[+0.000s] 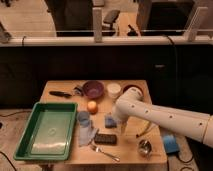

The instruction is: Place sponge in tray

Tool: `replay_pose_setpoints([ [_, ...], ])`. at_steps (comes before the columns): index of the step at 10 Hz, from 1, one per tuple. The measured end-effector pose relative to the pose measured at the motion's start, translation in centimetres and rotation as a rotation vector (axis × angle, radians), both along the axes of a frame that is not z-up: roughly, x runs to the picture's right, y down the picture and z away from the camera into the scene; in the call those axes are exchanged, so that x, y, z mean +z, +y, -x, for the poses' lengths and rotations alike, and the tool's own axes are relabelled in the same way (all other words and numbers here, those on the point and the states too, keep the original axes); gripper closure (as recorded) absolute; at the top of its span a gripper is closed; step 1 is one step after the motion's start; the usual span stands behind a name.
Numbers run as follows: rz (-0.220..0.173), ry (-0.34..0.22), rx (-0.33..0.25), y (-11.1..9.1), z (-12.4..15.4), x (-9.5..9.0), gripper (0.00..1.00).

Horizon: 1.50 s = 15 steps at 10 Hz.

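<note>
The green tray (30, 142) sits on the left part of the wooden table. A small blue block that looks like the sponge (109, 121) lies on the table's middle, to the right of the tray. My gripper (114, 119) is at the end of the white arm (165, 119), which reaches in from the right. The gripper is down at the blue block, right against it. It does not hold the block.
A dark rectangular block (106, 138) and a fork (105, 153) lie in front of the gripper. A blue cloth (86, 131), an orange (92, 106), a purple bowl (93, 89), a white cup (114, 90), a banana (145, 130) and a metal cup (145, 147) surround it.
</note>
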<state>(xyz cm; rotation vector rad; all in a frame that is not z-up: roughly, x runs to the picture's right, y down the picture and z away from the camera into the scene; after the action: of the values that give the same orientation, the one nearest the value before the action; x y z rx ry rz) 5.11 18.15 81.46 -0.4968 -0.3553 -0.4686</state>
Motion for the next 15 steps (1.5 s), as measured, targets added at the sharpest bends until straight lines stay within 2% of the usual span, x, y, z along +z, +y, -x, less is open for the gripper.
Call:
replay_pose_setpoints([
  [4,0.032,0.033,0.028,-0.4,0.0,2.1,0.2],
  [8,0.084,0.055,0.049,0.5,-0.2,4.4,0.21],
  [9,0.095,0.059,0.048,0.8,-0.2,4.8,0.27],
  [10,0.102,0.061,0.047,1.0,-0.2,5.1,0.38],
  [15,0.098,0.064,0.045,0.9,-0.4,5.0,0.87],
])
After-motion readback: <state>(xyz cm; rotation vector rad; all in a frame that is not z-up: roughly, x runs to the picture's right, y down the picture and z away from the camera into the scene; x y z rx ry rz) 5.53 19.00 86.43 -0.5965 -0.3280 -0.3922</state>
